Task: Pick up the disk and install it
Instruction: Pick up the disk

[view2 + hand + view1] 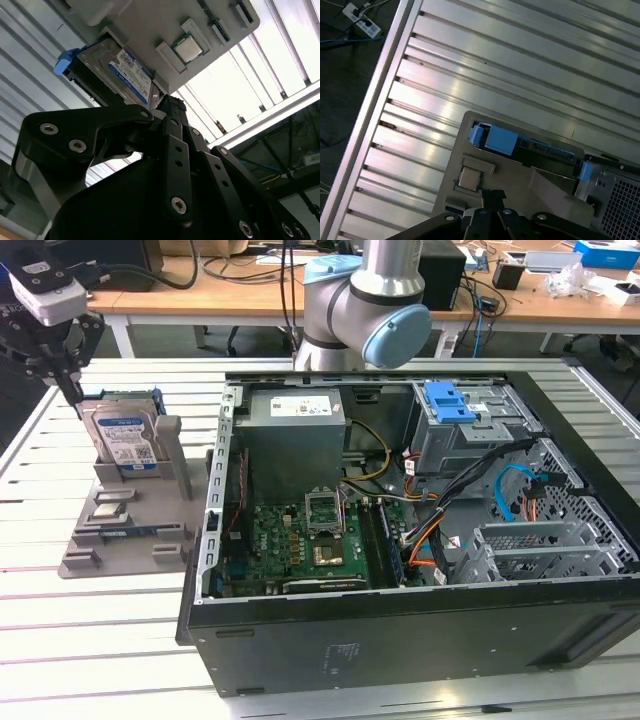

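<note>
The disk point(125, 438), a silver drive with a white-and-blue label in a blue carrier frame, stands upright on its edge in the grey plastic stand point(120, 535) on the exterior view's left. My gripper point(72, 393) hangs just above and beside the disk's upper corner, apart from it, with its black fingers drawn together to a point and holding nothing. In the second wrist view the shut gripper point(170, 103) ends next to the disk point(117, 67). The first wrist view shows the gripper point(493, 194) over the stand point(530, 187), with the disk's blue carrier point(501, 141) beyond.
An open black computer case point(400, 640) lies on the slatted metal table point(100, 640), with a grey drive cage with a blue handle point(450, 405) inside. The arm's base point(365, 300) rises behind the case. A small square chip point(188, 48) lies on the stand.
</note>
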`<state>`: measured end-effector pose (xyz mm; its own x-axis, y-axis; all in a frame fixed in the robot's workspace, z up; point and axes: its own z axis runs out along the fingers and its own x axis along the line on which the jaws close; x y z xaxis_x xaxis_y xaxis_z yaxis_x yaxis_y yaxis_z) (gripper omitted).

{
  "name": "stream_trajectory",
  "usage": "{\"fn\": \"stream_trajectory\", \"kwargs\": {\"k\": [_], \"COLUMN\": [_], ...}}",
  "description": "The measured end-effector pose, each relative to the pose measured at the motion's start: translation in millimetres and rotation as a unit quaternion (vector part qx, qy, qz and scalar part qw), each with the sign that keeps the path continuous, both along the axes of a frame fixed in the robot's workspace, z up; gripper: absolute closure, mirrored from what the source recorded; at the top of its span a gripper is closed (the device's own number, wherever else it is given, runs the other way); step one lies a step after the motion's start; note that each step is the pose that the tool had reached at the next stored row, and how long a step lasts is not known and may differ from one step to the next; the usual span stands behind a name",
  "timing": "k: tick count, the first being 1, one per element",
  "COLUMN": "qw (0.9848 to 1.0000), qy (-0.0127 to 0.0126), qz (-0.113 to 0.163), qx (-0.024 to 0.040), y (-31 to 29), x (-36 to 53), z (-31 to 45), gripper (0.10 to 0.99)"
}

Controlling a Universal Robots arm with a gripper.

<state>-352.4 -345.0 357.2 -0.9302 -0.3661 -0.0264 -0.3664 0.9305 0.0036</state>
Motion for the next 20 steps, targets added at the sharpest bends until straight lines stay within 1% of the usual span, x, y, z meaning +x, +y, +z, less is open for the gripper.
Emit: {"fn": "stream_trajectory", "kwargs": {"k": [1,3,5,8,16,17,18,20], "qw": [0.9999,0.9995,0.9986,0.9973,0.9943,0.9939,0.9927,0.9919], "qy": [0.0,0.0,0.0,0.0,0.0,0.0,0.0,0.0], "qz": [0.017,0.031,0.053,0.073,0.107,0.111,0.121,0.127], "qx": [0.0,0.0,0.0,0.0,-0.0006,-0.0005,-0.0005,-0.0006], "y": [0.0,0.0,0.0,0.0,0.0,0.0,0.0,0.0], "x": [0.0,0.0,0.0,0.0,0.0,0.0,0.0,0.0], "z": [0.0,0.0,0.0,0.0,0.0,0.0,0.0,0.0], "gripper": [0.98,0.98,0.98,0.98,0.98,0.98,0.98,0.98]}}
